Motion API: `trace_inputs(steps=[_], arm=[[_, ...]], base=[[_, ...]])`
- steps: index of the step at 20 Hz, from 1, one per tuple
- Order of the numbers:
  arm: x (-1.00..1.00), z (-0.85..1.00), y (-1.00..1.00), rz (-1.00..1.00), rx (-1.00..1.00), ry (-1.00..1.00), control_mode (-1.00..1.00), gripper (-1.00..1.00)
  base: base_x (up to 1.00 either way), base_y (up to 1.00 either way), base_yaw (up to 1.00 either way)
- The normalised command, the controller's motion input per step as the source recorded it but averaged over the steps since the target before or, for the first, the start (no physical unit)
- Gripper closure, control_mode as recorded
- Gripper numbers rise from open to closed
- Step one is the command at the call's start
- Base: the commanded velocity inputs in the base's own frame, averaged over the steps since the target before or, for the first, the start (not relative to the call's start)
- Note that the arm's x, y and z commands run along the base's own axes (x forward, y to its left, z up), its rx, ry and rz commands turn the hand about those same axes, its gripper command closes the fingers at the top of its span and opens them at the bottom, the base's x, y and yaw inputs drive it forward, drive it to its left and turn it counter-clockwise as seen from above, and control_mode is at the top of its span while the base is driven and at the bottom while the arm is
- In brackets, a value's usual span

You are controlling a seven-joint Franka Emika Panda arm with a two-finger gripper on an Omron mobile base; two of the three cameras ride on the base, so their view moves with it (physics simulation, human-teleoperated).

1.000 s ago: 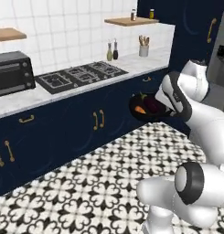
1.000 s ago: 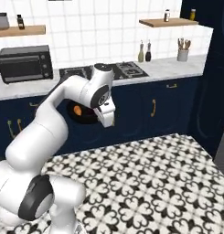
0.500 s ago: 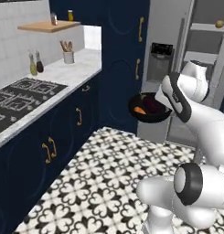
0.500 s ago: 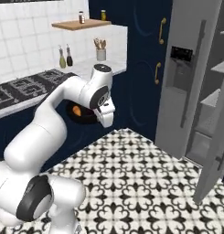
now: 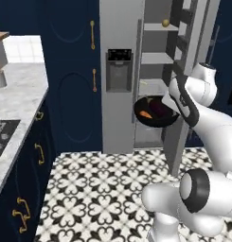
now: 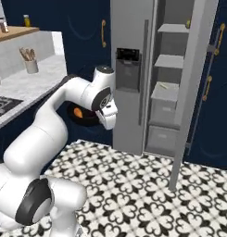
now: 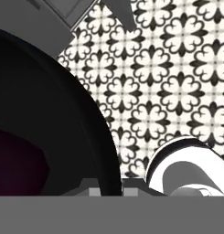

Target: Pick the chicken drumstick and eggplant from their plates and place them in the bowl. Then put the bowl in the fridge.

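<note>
Progress: chicken drumstick (image 5: 146, 114) and eggplant (image 5: 159, 109) already lie in the black bowl (image 5: 155, 112); only shelving it remains.
Bowl: held off the floor, in front of the open fridge (image 5: 157, 71), not yet on a shelf.
Gripper (image 5: 171, 105): jaws pinched narrow on the bowl's rim.

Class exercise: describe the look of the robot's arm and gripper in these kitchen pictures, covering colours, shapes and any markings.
The arm is made of glossy white, rounded tubular segments joined by dark grey, disc-shaped joints. The gripper has two small dark finger tips. No cables are visible, but there are small markings on the housing by the gripper.
</note>
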Motion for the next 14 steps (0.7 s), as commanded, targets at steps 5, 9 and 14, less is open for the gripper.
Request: trace_inputs(steps=[5,9,14], arm=[[0.00,0.00,0.00,0.00,0.00,0.00,1.00,1.00],[0.00,0.00,0.00,0.00,0.00,0.00,1.00,1.00],[0.00,0.00,0.00,0.00,0.00,0.00,1.00,1.00]], base=[[0.94,0.73,-0.68],[1.00,0.72,-0.65],[1.00,0.46,-0.54]])
